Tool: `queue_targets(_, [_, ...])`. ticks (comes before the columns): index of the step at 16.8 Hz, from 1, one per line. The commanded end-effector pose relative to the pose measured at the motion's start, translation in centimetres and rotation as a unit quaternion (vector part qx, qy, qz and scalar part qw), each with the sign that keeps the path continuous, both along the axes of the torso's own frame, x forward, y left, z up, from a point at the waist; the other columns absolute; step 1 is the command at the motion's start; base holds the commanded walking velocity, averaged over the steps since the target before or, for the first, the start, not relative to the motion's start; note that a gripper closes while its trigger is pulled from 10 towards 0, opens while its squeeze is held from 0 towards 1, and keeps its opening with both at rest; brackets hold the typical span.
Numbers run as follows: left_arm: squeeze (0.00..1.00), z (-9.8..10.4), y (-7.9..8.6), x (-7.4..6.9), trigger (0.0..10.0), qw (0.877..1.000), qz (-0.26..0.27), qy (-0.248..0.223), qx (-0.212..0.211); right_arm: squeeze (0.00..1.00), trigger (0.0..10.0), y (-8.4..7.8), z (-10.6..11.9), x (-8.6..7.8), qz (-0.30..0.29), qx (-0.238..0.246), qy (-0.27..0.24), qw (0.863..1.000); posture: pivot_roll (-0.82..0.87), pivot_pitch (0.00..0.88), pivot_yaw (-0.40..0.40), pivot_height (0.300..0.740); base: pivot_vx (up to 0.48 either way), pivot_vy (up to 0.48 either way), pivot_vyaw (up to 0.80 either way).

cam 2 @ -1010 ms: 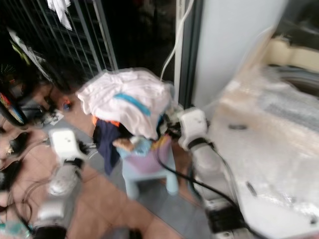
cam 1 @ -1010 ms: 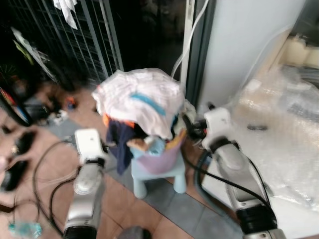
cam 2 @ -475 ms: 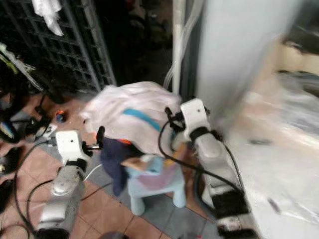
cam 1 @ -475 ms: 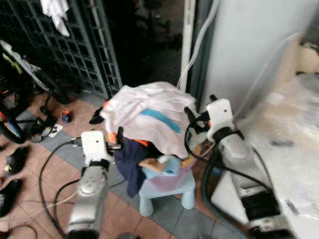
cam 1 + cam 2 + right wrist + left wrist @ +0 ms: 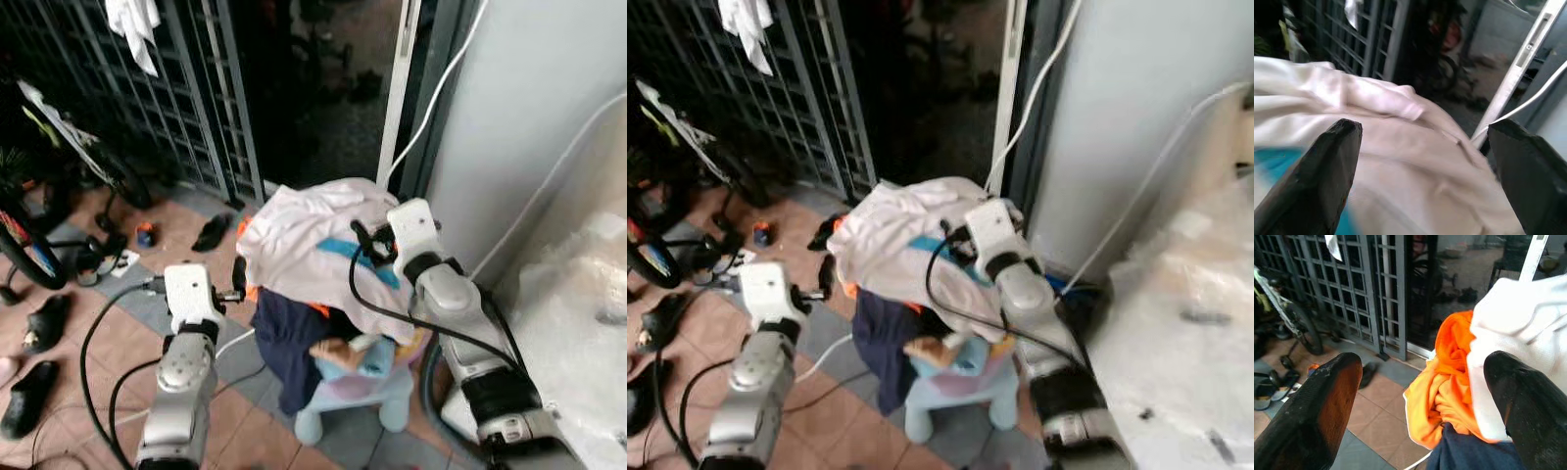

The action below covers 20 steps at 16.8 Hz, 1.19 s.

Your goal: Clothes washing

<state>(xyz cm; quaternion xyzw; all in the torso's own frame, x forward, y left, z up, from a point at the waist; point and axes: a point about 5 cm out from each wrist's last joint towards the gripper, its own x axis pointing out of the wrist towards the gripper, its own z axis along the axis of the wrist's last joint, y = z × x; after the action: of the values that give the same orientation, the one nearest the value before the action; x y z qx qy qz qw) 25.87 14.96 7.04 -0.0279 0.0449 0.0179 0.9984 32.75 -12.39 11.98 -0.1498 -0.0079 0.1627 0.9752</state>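
Clothes pile [image 5: 313, 259] heaped on stool [image 5: 358, 397] fills centre. Left gripper [image 5: 238, 278] at pile's 9 o'clock, fingers spread, bare tile floor [image 5: 118, 343] open beside it; cables [image 5: 98, 333] loop across floor at 8 o'clock. Right gripper [image 5: 361, 238] over pile top at 1 o'clock, fingers wide apart, own black cable draped across clothes. Grille [image 5: 147, 98] and bike [image 5: 59, 166] block 10–11 o'clock. White wall [image 5: 549, 127] and hose [image 5: 431, 98] close off 1–3 o'clock. Shoes [image 5: 44, 323] at 9 o'clock.

A home's tiled back porch: metal grille gate [image 5: 147, 88], scattered sandals [image 5: 44, 323], bicycle [image 5: 39, 196].
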Motion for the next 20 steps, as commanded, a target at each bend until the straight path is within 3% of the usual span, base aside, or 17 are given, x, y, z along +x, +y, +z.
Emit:
queue_targets(1, [0.0,0.0,1.0,-0.1,10.0,1.0,0.014,0.004,0.012,0.0,10.0,1.2,0.0,0.4,0.013,-0.017,0.005,1.0,-0.01,0.0,0.063,0.74,0.0,0.0,0.0])
queue_targets(3, [0.0,0.1,1.2,0.0,10.0,1.0,0.014,0.004,0.013,0.0,10.0,1.8,-0.8,1.7,0.006,-0.049,0.045,0.998,-0.01,0.0,0.07,0.74,0.0,0.0,0.0])
queue_targets(4, [0.0,0.1,1.2,0.0,10.0,1.0,0.013,0.003,0.014,0.0,7.2,2.1,-1.4,2.0,0.01,-0.063,0.068,0.996,-0.01,0.0,0.072,0.74,0.0,0.0,0.0])
queue_targets(5, [0.0,0.2,1.2,0.0,10.0,1.0,0.015,0.002,0.014,0.0,0.0,2.1,-2.2,2.3,-0.002,-0.061,0.102,0.993,0.0,0.0,0.066,0.74,0.0,0.0,0.0])
queue_targets(8, [0.0,0.0,1.1,-0.4,10.0,1.0,0.024,0.007,0.012,0.0,0.0,1.6,-4.5,1.9,-0.02,-0.048,0.182,0.982,0.0,0.0,0.053,0.74,0.0,0.0,0.0])
queue_targets(12, [0.0,-0.2,1.0,-0.2,10.0,1.0,0.02,0.012,0.011,0.0,0.0,1.3,-5.8,1.1,-0.026,-0.031,0.209,0.977,-0.01,0.0,0.058,0.74,0.0,0.0,0.0])
queue_targets(17, [0.0,-0.2,0.5,-0.1,10.0,1.0,0.021,0.013,0.006,0.0,0.0,1.3,-5.9,0.8,-0.024,-0.013,0.207,0.978,-0.03,0.0,0.048,0.74,0.0,0.0,0.0])
queue_targets(20, [0.0,-0.2,0.6,-0.1,10.0,0.999,0.03,0.014,0.0,0.0,0.0,1.4,-4.8,1.4,-0.027,0.012,0.184,0.982,-0.03,0.0,0.04,0.74,0.0,0.0,0.0])
